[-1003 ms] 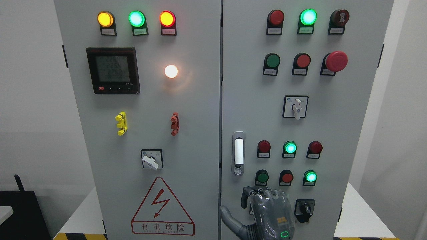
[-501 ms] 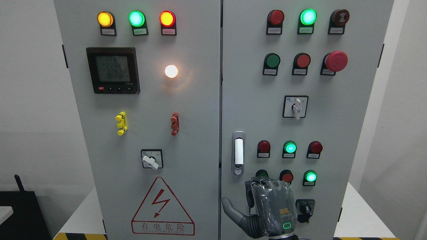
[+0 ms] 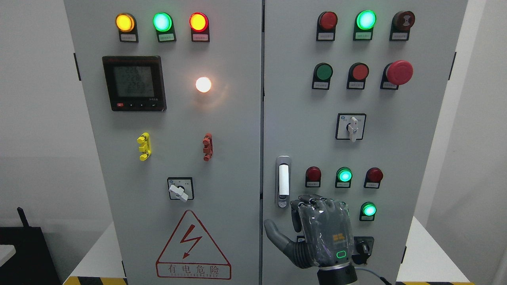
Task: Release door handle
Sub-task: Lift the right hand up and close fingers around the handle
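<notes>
The right hand (image 3: pixel 317 233) rises from the bottom edge, right of the middle, its back toward the camera. The fingers (image 3: pixel 313 206) are curled at the knuckles and the thumb sticks out to the left; it holds nothing. The door handle (image 3: pixel 283 181), a white lever in a silver recess, stands upright at the lower middle of the frame on the right cabinet door (image 3: pixel 356 142), just above and left of the hand and apart from it. A lit green lamp (image 3: pixel 369 209) glows just right of the hand, and a black rotary switch (image 3: pixel 362 248) sits partly behind it
</notes>
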### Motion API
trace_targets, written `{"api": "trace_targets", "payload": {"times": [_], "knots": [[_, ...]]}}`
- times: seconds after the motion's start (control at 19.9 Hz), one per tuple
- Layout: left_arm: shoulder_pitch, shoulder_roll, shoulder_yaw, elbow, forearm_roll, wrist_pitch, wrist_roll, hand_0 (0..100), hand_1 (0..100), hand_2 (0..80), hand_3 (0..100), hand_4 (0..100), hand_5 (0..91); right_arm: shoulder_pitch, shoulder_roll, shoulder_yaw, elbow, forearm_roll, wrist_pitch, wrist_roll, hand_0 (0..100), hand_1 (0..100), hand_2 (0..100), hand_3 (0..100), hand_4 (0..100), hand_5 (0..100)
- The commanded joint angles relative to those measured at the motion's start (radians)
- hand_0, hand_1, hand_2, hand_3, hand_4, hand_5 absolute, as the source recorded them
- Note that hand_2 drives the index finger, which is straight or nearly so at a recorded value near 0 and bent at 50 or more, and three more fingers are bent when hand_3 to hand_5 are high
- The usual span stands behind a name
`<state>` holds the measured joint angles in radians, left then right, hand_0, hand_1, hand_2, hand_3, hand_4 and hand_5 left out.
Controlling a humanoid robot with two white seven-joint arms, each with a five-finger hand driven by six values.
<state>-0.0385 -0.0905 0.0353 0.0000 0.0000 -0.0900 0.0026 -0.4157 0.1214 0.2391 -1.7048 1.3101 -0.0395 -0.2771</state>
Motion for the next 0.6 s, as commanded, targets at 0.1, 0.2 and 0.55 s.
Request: {"api": "trace_targets", "payload": {"times": [0.1, 0.2, 0.55], "knots": [[0.0, 0.0, 0.0, -0.009, -0.028, -0.001, 0.0, 12, 39, 0.0, 0, 0, 0.0, -0.04, 0.001, 0.002, 0.025, 0.0, 0.015, 0.01, 17, 53, 99, 100, 95, 98], [0.0, 0.0, 0.0, -0.009, -0.028, -0.001, 0.0, 12, 39, 0.0, 0, 0, 0.0, -0.046, 0.003, 0.0, 0.039, 0.0, 0.015, 0.01, 18, 52, 98, 100, 95, 98], [0.0, 0.0, 0.0, -0.009, -0.028, -0.001, 0.0, 12, 39, 0.0, 0, 0, 0.0, -0.078, 0.003, -0.001, 0.065, -0.002, 0.026, 0.03, 20, 52, 98, 100, 94, 98]]}}
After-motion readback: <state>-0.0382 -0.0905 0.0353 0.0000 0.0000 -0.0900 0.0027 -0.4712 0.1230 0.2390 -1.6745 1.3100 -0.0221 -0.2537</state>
